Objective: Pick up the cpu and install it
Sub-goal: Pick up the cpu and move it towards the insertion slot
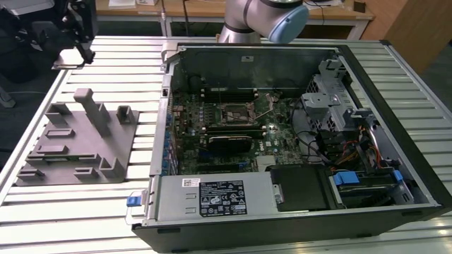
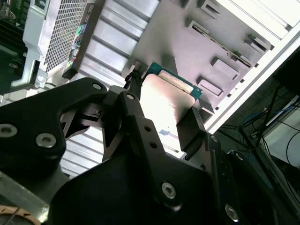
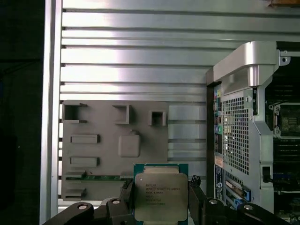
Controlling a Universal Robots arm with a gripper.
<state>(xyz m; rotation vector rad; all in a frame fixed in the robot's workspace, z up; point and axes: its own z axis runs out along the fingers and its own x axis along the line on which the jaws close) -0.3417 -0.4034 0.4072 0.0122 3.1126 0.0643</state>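
Note:
The cpu (image 3: 161, 197) is a small square chip with a pale silvery top and a green rim. It sits clamped between my gripper's (image 3: 161, 202) two black fingers (image 3: 127, 194). The second wrist view shows the cpu (image 2: 166, 101) from its side, with the gripper (image 2: 164, 112) shut on its opposite edges. In the exterior view my gripper (image 1: 82, 52) hangs at the far left, above the slatted table and beyond the grey tray (image 1: 78, 143). The black socket frame (image 1: 236, 111) lies on the motherboard inside the open computer case (image 1: 297, 211).
The grey plastic tray (image 3: 112, 140) with upright posts and recesses lies on the slatted metal table (image 3: 140, 56), left of the case in the exterior view. The case's perforated rear wall (image 3: 234, 136) stands well away from the gripper. The arm's base (image 1: 244, 24) rises behind the case.

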